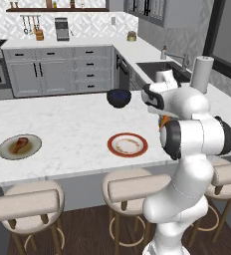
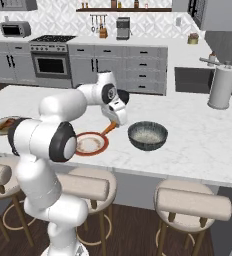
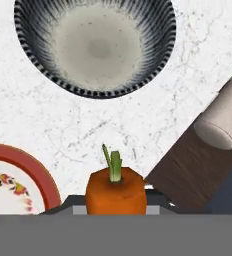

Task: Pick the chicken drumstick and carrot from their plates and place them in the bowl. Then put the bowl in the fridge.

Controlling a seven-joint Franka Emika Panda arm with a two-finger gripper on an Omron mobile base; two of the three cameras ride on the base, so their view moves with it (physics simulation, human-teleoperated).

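The gripper (image 2: 113,125) is holding the carrot (image 2: 108,129) up off the counter (image 2: 198,145), its jaws clamped on it, between the red-rimmed plate (image 2: 90,143) and the bowl (image 2: 147,135). In the hand view the carrot's cut top and green stub are pointing toward the bowl, which is lying just ahead and showing nothing but its pale inside within the dark streaked rim. The red-rimmed plate is sitting off to one side there, bare but for a small painted flower pattern near its edge.

The drumstick (image 1: 19,145) is lying on the greenish plate (image 1: 33,149), well apart from the others, toward the far left end of the counter. A smaller dark bowl (image 1: 119,97) is sitting farther back on the counter. A paper towel roll (image 2: 221,86) is standing upright near the sink (image 2: 193,80). Padded stools (image 2: 193,202) are lined up along the near edge of the counter.

I am not making out any writing or brand marks anywhere; the appliances along the back wall are too small to read.
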